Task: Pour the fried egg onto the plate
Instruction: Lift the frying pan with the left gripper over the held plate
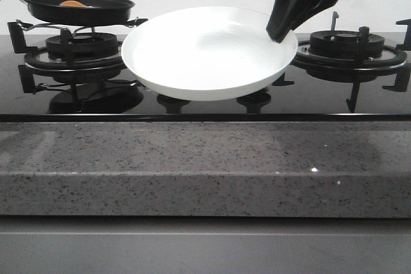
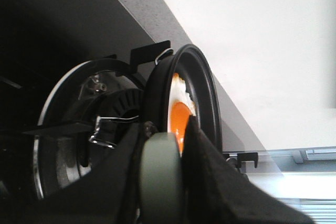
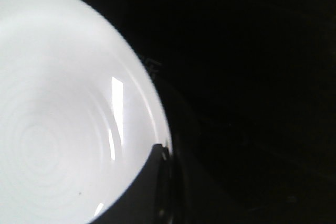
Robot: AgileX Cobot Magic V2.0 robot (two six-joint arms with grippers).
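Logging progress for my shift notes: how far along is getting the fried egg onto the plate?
Done: the right gripper holds the plate up by its rim. The frying pan still rests on the left burner. In hand: the left gripper grips the pan handle. Left: the fried egg sits in the pan; the plate is bare.

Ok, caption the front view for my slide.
Right gripper holds the wide white plate above the hob; the black frying pan carries the orange-yolked fried egg on the left burner.

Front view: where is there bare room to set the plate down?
The grey stone ledge before the hob is bare across its width. Both burners carry pan supports. The plate, held by the right hand, hangs over the glass between them.
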